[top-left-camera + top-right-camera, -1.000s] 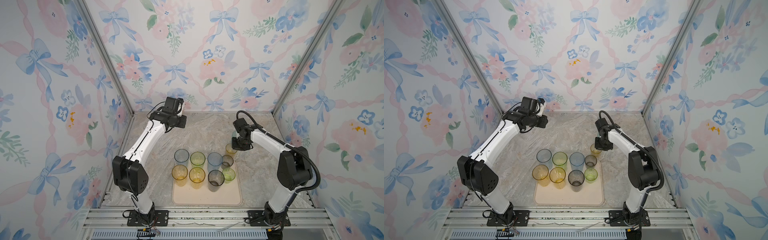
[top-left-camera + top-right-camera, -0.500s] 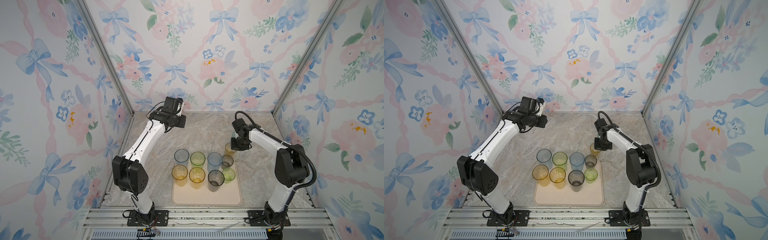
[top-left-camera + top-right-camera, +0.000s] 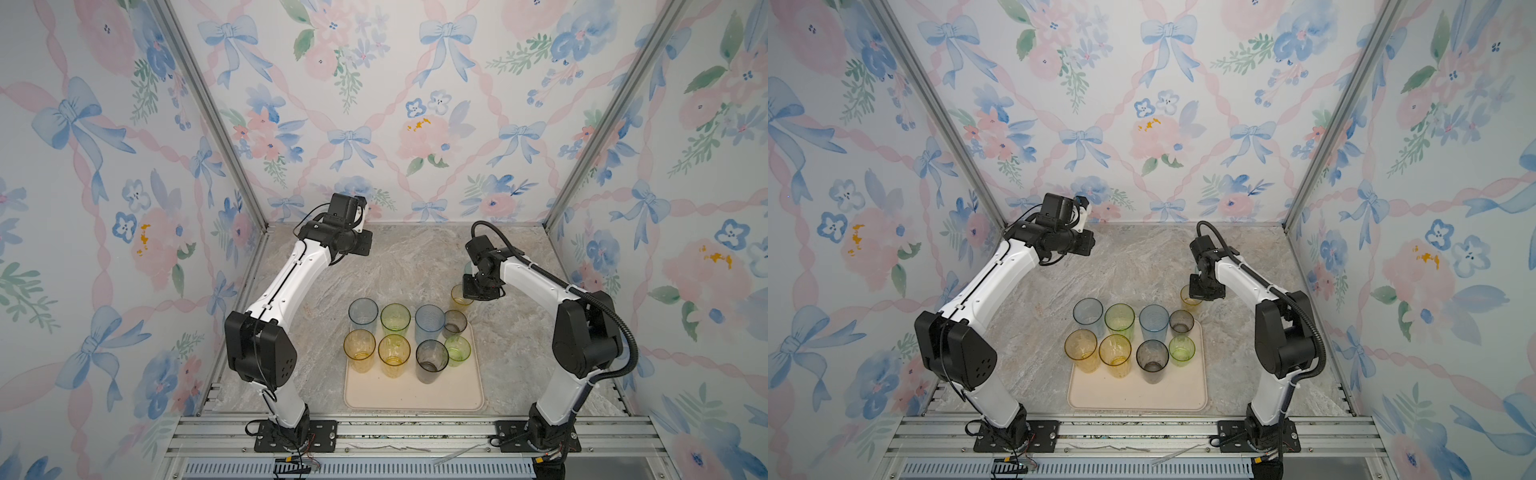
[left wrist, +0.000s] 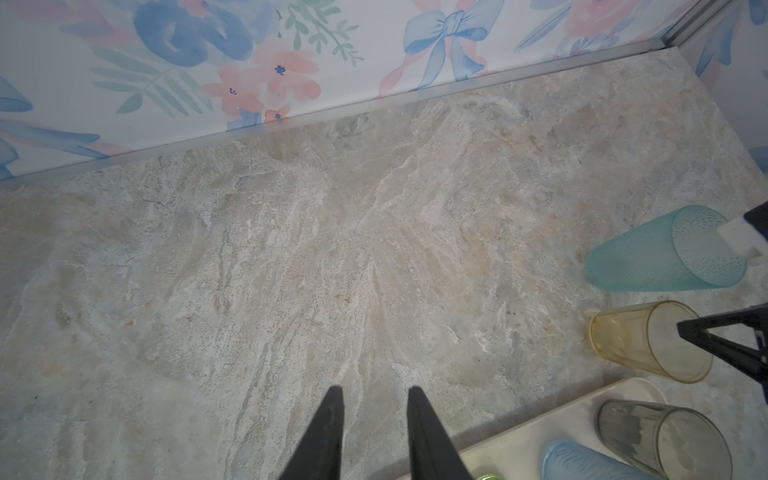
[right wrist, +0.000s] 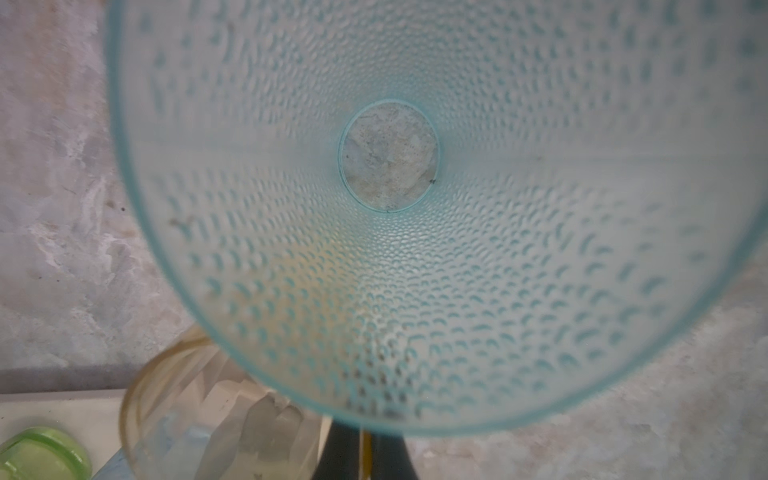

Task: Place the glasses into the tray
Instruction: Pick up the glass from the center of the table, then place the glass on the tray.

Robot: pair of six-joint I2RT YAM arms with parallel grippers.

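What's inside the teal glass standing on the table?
Nothing in the teal glass; the stone table shows through its bottom. In both top views the right arm covers most of it.

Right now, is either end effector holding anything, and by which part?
The right end effector appears to pinch the short amber glass by its rim; the left end effector, open, holds nothing.

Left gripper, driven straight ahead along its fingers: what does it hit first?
The left gripper likely meets bare tabletop first, else the back wall beyond; depth is unclear.
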